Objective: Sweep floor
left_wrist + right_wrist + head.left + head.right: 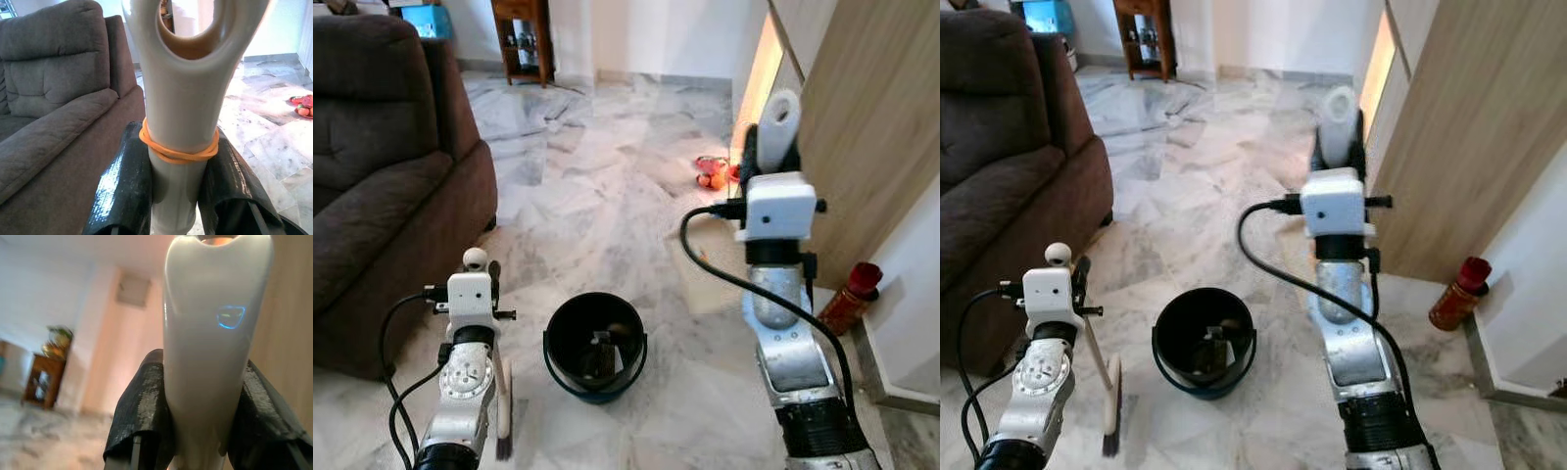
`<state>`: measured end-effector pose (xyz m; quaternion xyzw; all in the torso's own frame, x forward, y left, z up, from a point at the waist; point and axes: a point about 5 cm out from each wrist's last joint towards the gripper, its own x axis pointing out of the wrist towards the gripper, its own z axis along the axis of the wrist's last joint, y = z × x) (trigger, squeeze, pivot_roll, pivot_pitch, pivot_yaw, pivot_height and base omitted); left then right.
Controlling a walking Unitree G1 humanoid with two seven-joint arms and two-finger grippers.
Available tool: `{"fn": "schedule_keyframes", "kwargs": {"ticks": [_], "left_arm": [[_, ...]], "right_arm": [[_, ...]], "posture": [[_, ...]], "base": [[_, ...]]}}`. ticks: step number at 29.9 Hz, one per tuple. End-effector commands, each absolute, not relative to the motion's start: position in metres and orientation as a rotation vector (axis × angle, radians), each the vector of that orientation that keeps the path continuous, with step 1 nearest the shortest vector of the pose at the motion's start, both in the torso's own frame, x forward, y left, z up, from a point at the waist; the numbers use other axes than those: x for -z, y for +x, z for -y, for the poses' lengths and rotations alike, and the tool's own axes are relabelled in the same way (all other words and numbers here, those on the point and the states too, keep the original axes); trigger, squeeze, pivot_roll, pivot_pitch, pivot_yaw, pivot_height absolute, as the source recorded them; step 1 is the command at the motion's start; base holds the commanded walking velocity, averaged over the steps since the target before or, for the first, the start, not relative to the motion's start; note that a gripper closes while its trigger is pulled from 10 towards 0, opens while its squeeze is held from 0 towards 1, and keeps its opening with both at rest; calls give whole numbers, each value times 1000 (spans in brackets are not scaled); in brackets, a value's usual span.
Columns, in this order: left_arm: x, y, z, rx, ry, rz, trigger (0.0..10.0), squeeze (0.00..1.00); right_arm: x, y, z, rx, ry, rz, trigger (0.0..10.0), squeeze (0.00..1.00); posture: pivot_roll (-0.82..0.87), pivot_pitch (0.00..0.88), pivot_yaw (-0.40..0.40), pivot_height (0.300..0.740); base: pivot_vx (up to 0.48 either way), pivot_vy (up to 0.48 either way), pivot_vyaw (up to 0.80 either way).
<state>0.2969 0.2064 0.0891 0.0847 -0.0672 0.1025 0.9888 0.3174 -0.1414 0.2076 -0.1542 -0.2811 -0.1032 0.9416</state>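
Note:
My left gripper (485, 277) is shut on the white handle (181, 103) of a small brush, with an orange rubber band (178, 152) just above the black fingers (124, 186). The brush head (503, 416) hangs low over the marble floor beside my left arm. My right gripper (771, 149) is raised at the right and shut on a second white handle (781, 116), also seen at close range as the white handle (210, 333). What that handle belongs to is hidden behind the arm. A black bucket (592, 392) with scraps inside stands on the floor between my arms.
A brown sofa (382, 176) fills the left side. A wooden door panel (871, 147) stands at the right, with a red bottle (850, 297) at its foot. Orange and red bits (712, 174) lie on the floor ahead. A wooden side table (524, 39) is at the back.

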Motion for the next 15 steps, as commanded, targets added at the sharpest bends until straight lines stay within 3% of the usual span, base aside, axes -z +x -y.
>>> {"fn": "schedule_keyframes", "kwargs": {"ticks": [1,6,15], "left_arm": [[-100,299,-205,-195,176,195,10000,0],[-99,298,-204,-180,172,194,10000,0],[-99,297,-201,-161,168,194,10000,0]], "right_arm": [[-207,320,143,231,-256,579,10000,0],[-167,329,163,290,-169,400,10000,0],[-143,332,172,300,-239,335,10000,0]], "posture": [[109,0,-4,740],[112,0,-4,740],[111,0,-2,740]], "base": [[0,0,0],[0,0,0],[0,0,0]]}}
